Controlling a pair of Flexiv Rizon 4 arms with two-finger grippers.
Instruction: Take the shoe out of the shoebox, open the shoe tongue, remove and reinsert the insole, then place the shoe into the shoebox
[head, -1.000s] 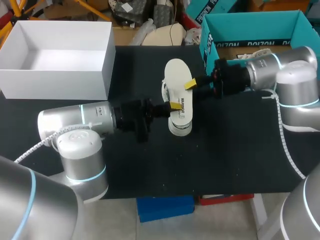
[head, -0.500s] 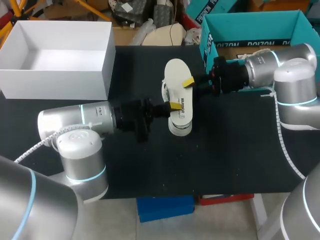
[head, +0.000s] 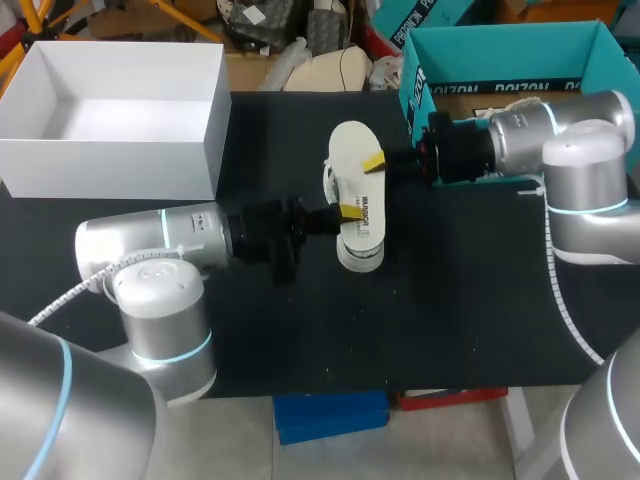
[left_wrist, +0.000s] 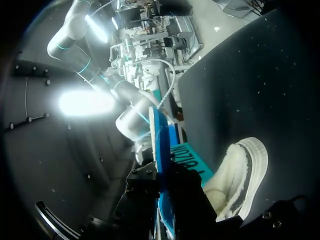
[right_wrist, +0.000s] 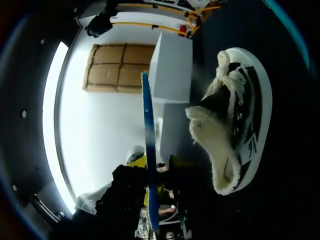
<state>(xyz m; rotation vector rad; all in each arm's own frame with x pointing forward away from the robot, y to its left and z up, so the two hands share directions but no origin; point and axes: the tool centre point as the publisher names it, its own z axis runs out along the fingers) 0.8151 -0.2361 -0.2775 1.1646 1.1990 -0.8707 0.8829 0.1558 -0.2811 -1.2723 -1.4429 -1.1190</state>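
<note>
The shoe (head: 353, 188) lies on the black table (head: 450, 300), near its middle and outside the white shoebox (head: 100, 170), which stands open at the far left corner. In the head view the insole, held above the shoe, presents a pale oval face with dark print, and laces show along its left edge. The left gripper (head: 349, 211) comes in from the left and grips the near half of the insole. The right gripper (head: 375, 164) comes in from the right and is at the far half of the insole. For either gripper, only one yellow tip shows, but the left is nearly closed and the right is partly open. In the left wrist view, the shoe (left_wrist: 239, 180) lies beside the gripper with its fleece lining exposed. In the right wrist view, the shoe (right_wrist: 235, 135) lies beside the gripper, showing a black-and-white upper and a fleece-lined opening, with the white shoebox (right_wrist: 172, 67) beyond it. A teal box (head: 500, 55) stands at the far right.
</note>
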